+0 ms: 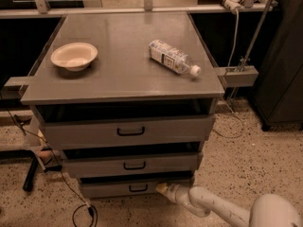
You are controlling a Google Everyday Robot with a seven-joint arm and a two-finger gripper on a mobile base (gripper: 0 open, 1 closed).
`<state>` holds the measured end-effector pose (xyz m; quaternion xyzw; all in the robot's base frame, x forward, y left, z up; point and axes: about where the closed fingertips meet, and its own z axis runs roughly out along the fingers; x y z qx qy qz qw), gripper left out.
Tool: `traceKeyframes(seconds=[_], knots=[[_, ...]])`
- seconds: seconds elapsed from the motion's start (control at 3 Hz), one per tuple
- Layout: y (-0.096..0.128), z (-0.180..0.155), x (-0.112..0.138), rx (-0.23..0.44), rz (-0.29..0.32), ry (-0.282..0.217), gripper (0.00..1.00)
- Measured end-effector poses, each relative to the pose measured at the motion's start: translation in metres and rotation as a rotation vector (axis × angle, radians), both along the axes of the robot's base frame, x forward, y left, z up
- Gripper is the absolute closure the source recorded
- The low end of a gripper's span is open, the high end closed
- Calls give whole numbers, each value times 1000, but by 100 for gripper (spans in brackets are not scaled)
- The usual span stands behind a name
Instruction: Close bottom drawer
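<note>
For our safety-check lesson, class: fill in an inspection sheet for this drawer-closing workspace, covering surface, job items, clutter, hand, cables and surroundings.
Surface: grey cabinet top.
Job's things: bottom drawer, dark gap above its front, seemingly not fully shut.
Clutter: white bowl at left; plastic bottle lying on its side.
Hand: hand low, at the bottom drawer's front, right of its handle.
Cables: black cable looped on the floor at left; pale cable hanging at right.
Surroundings: speckled floor; dark cabinet at right.
</note>
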<state>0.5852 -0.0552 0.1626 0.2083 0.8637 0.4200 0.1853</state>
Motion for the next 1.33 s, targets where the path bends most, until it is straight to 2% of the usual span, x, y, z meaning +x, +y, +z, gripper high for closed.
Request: traceKeyframes(seconds=[0.33,0.67,1.0,1.33], knots=[[8,3,2,0,5,-12,100],[3,4,-6,-1,4,-3,100],[-42,7,-40,-21,-71,38,100],[-43,5,-54,-10,-72,52,82]])
